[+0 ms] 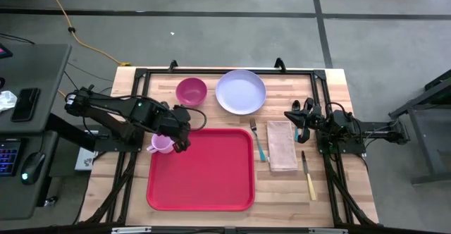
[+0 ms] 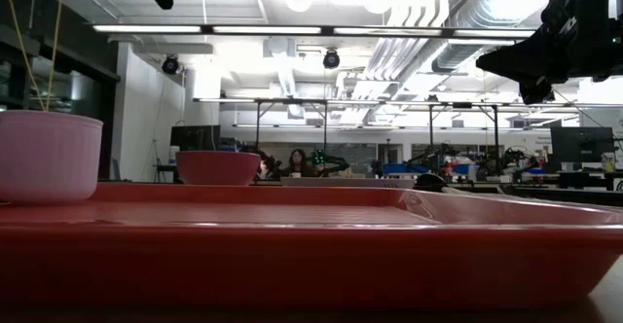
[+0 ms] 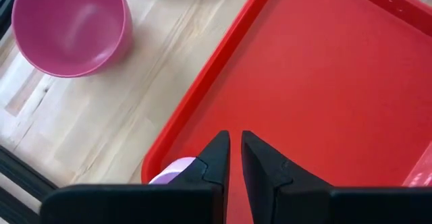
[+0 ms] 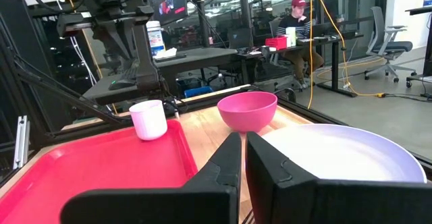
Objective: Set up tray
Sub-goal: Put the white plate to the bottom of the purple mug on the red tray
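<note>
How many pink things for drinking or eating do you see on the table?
2. The pink bowl sits on the wood beyond the red tray, beside the lavender plate. The pink cup is at the tray's left edge, under the left gripper.

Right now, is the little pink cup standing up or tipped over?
Standing up. The cup sits upright at the red tray corner, its open mouth facing up.

tray [image 1: 211,185]: red plastic, smooth, semi-gloss, reflects ceiling lights on its rim. table [image 1: 331,96]: pale wood butcher-block, visible grain, matt. bowl [image 1: 191,91]: magenta plastic, smooth, soft sheen. plate [image 1: 240,91]: lavender plastic, smooth, satin. cup [image 1: 161,144]: pale pink plastic, matt. napkin [image 1: 282,146]: tan, looks like paper or cloth, matt. frame [image 1: 211,72] along table edges: black metal, matt.
</note>
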Controlling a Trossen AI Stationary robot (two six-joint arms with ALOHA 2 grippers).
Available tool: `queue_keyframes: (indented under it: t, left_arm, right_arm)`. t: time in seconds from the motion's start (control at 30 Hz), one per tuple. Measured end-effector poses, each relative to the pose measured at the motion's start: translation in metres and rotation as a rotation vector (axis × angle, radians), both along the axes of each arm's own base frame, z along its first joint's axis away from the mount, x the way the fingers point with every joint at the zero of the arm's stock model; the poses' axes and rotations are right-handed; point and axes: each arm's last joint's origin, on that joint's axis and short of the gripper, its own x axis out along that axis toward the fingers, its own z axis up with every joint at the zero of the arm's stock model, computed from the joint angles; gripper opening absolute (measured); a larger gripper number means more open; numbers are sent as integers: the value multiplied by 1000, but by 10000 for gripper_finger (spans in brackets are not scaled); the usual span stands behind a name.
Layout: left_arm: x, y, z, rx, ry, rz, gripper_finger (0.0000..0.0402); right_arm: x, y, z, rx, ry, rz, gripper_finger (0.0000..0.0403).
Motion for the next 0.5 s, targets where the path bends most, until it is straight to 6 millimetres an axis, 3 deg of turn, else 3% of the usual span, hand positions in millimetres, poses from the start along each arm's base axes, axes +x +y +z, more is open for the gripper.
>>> queue_keyframes:
  t: [0.23,0.5]
  left_arm:
    - [7,3,2,48,-54,-57,69]
    - [18,46,4,45,-93,85,69]
  right_arm:
    - [0,0,0,0,0,0,0]
    - [0,0,0,0,0,0,0]
